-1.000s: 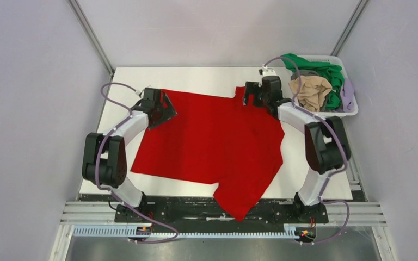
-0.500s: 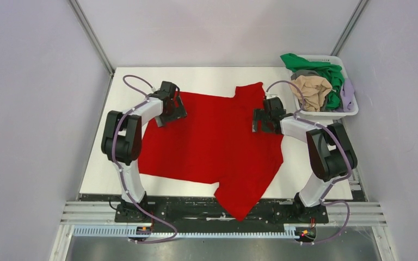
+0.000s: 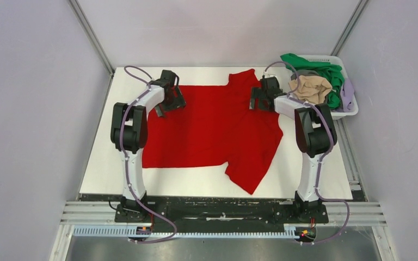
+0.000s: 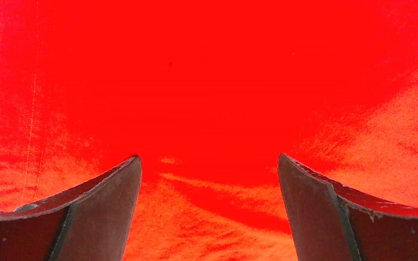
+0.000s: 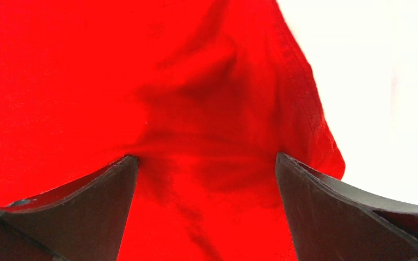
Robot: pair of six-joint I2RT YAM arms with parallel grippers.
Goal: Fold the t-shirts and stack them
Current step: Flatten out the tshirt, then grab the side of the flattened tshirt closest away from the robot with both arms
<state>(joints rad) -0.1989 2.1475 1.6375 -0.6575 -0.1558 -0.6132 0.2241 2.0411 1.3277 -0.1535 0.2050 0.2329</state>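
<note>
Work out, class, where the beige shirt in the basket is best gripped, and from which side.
Pinch the bunched folds atop the beige shirt, coming straight down. It lies crumpled on top of the pile in the white basket, so its folds stand proud, while the basket walls and the green shirt behind would likely hinder a sideways approach.

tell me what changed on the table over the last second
The red t-shirt slid toward the far side: its near tip, which hung over the table's near edge, now lies on the table, and its left edge is straighter. The left gripper shifted inward; the right gripper dipped nearer, then went back. Both now show spread jaws over the cloth. The basket and its clothes stayed put.
</note>
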